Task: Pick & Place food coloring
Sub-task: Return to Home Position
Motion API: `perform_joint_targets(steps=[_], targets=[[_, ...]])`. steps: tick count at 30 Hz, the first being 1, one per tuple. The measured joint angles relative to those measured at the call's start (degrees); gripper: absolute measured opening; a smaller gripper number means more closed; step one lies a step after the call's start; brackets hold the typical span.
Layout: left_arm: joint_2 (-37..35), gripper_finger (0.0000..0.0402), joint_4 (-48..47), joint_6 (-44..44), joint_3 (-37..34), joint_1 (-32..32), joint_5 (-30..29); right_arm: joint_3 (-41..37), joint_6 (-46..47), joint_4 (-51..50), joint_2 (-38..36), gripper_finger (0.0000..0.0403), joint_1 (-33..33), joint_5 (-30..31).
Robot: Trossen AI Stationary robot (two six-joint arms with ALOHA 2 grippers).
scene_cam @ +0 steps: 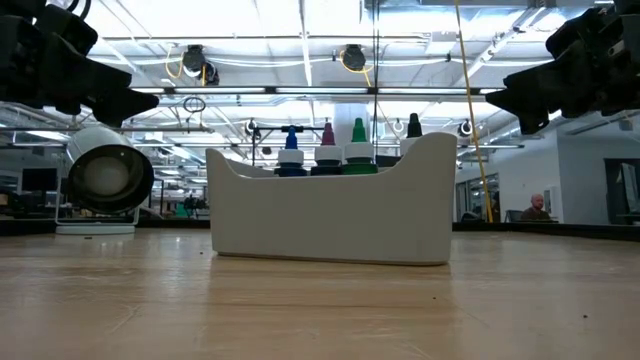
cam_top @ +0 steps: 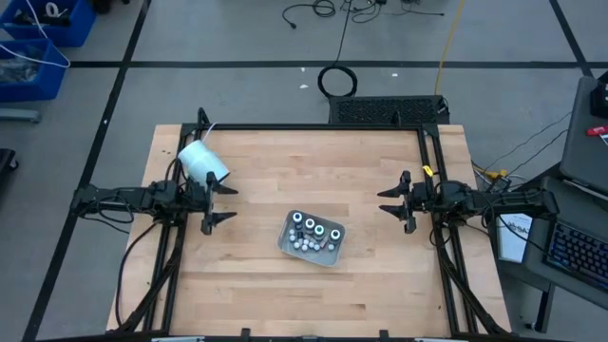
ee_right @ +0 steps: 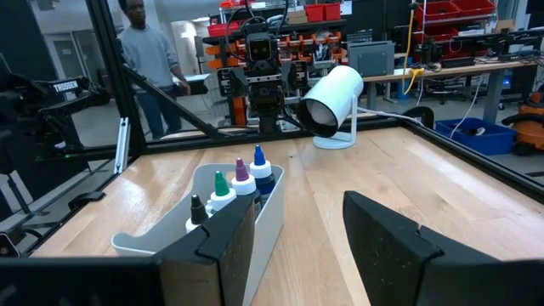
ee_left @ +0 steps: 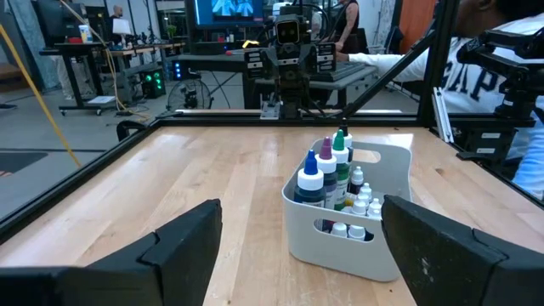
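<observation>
The four food coloring bottles (ee_left: 327, 166), tipped blue, purple, green and black, stand upright in a row inside the white bin (scene_cam: 330, 215) at mid-table, beside what seem to be smaller white-capped vials (ee_left: 360, 206). The left gripper (cam_top: 226, 204) and right gripper (cam_top: 384, 201) hover near opposite table edges, well apart from the bin, fingers spread and empty.

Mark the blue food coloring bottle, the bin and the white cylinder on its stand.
blue food coloring bottle (ee_left: 310, 180): left wrist view, on its pale collar.
bin (scene_cam: 330, 215): low view, on its near wall.
white cylinder (ee_right: 333, 95): right wrist view, on its side.
</observation>
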Motion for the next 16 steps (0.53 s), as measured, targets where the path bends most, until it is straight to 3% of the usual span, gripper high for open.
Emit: perform_joint_targets(steps=[16], targets=[[0.0,0.0322,0.0,0.0,0.0,0.0,0.0,0.0,0.0,0.0,0.0,0.0169,0.0,0.0]])
